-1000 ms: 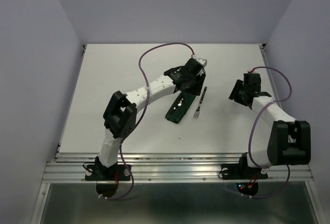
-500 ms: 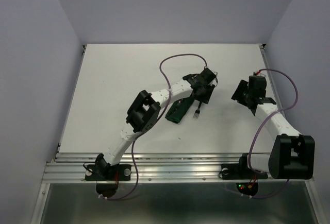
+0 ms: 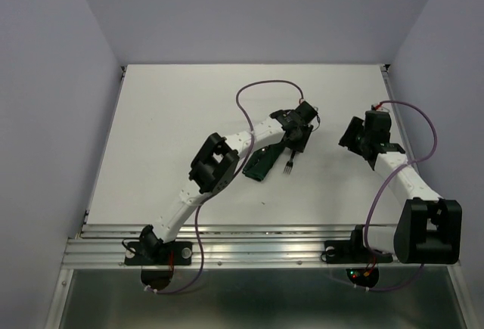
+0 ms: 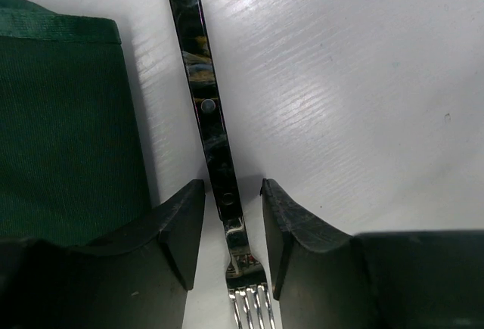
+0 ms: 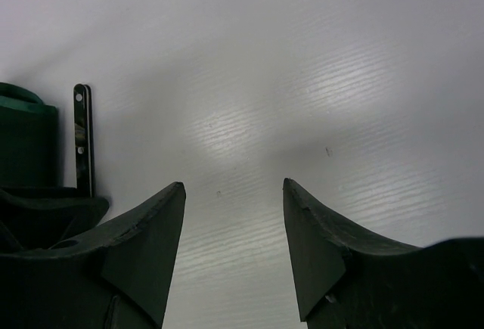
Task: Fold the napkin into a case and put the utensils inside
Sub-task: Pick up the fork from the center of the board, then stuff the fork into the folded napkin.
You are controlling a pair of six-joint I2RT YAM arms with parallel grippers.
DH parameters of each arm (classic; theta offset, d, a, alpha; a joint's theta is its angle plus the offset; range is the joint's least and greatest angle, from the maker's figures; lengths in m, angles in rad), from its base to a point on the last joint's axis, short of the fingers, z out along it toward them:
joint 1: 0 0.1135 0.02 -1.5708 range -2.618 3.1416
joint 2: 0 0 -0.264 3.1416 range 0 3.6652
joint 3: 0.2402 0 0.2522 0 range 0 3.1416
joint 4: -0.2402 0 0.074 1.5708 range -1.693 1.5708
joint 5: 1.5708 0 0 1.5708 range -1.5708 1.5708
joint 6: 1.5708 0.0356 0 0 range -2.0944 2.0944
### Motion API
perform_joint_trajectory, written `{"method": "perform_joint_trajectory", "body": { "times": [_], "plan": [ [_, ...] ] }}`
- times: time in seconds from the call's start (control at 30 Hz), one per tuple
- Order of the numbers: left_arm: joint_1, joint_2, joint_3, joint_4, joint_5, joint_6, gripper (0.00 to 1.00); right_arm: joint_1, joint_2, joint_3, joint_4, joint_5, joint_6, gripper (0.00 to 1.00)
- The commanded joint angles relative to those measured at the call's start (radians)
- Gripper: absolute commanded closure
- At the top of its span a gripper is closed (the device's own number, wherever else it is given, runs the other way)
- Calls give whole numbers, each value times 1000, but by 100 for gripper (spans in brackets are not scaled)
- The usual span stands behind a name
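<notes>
Soft overhead light, pale glare on table (image 5: pixel 249 132), fork (image 4: pixel 206 110) glinting.

One silver fork (image 4: pixel 215 128) was in view, one dark green case (image 4: pixel 68 132), two claws, the left claw (image 4: pixel 231 189) and the right claw (image 5: pixel 234 185), two purple cables (image 3: pixel 265 83) (image 3: pixel 427 128), one white table (image 3: pixel 174 117).

case (image 3: pixel 259 165) on table (image 3: pixel 166 117), mid table; fork (image 4: pixel 212 117) flat on table just right of case, alongside it, small gap, tines toward arm bases; left gripper (image 4: pixel 232 200) over fork neck, one finger each side, not touching; right gripper (image 5: pixel 233 193) well right of case, over bare table
</notes>
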Motion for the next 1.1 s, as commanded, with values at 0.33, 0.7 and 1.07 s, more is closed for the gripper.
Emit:
{"method": "perform_joint_trajectory", "body": {
  "times": [0.33,0.7,1.07],
  "plan": [
    [-17,-16,51,-65,-36,36,100,-6,-31,-12,43,-20,8,40],
    [-17,-323,-150,-29,-24,113,100,-6,-19,-14,50,-39,11,40],
    [7,-625,-561,2,2,92,100,-6,65,1,110,-157,11,42]
  ]
}}
